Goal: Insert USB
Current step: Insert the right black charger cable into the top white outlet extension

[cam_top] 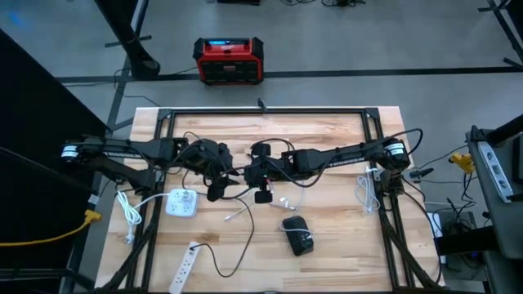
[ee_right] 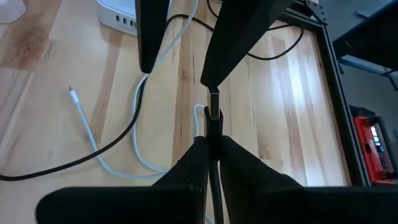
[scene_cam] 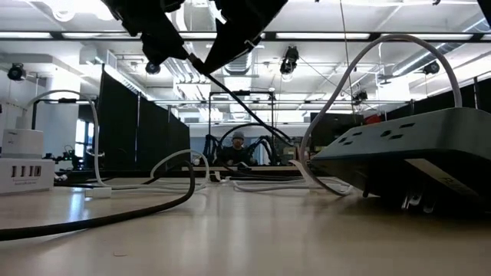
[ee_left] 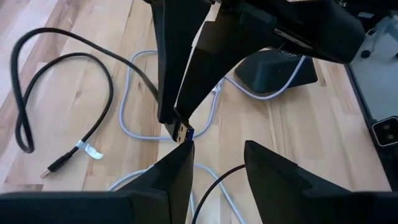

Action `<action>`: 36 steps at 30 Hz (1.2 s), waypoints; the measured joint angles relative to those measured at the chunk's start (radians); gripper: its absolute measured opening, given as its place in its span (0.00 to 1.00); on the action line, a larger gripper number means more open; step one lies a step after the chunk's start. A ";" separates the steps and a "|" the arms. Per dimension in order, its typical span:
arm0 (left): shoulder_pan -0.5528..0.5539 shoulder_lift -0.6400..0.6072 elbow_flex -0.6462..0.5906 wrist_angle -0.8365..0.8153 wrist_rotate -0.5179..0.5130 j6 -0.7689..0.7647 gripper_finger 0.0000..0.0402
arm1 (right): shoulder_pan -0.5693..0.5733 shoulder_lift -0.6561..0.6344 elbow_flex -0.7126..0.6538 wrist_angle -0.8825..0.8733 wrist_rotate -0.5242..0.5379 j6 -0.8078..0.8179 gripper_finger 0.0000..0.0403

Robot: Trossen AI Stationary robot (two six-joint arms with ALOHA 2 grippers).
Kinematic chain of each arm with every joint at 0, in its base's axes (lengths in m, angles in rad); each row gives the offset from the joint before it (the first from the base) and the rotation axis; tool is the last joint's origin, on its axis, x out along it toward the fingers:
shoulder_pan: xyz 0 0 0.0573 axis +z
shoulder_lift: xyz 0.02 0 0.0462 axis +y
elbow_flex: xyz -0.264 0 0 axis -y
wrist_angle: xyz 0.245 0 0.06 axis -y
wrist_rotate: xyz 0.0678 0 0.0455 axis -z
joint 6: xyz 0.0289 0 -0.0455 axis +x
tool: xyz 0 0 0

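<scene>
A black cable's USB plug, with a metal tip, hangs above the middle of the wooden table. My right gripper is shut on it. My left gripper faces it with open fingers, and the plug's tip stands right at one fingertip. In the high view the two grippers meet, left and right. A white charging hub with a row of ports stands flat on the table, nearer the left arm. My right gripper pinches the plug's black body just behind the metal tip, between its two fingers. They slant down, and the plug sticks out past their ends, clear of the table. The cable trails slanting down to the table. My left gripper: whether its fingertip touches the plug's tip, I cannot tell.
A dark power block lies right of centre, and a white power strip lies near the front edge. Loose white cables and a black cable loop cross the wood under the grippers. A person sits far behind the table.
</scene>
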State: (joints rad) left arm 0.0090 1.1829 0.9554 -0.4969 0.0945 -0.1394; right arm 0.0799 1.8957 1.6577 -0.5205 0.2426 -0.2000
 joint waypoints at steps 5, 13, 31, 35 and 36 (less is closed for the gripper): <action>0.000 -0.006 0.000 0.008 -0.027 0.000 0.31 | 0.000 0.000 0.000 -0.001 -0.002 0.008 0.04; 0.000 0.001 0.000 0.006 -0.049 0.000 0.29 | 0.000 0.000 0.000 -0.005 -0.034 0.010 0.04; -0.001 0.001 0.000 0.008 -0.078 -0.003 0.28 | 0.037 -0.002 0.008 0.017 -0.059 0.009 0.03; -0.002 0.001 0.000 0.007 -0.082 0.000 0.29 | 0.037 -0.002 0.008 0.013 -0.056 0.007 0.03; -0.003 0.001 0.000 0.007 -0.084 0.000 0.29 | 0.037 -0.002 0.008 0.013 -0.057 0.007 0.03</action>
State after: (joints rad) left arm 0.0063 1.1843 0.9554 -0.4896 0.0109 -0.1398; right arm 0.1173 1.8935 1.6653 -0.5072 0.1860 -0.1932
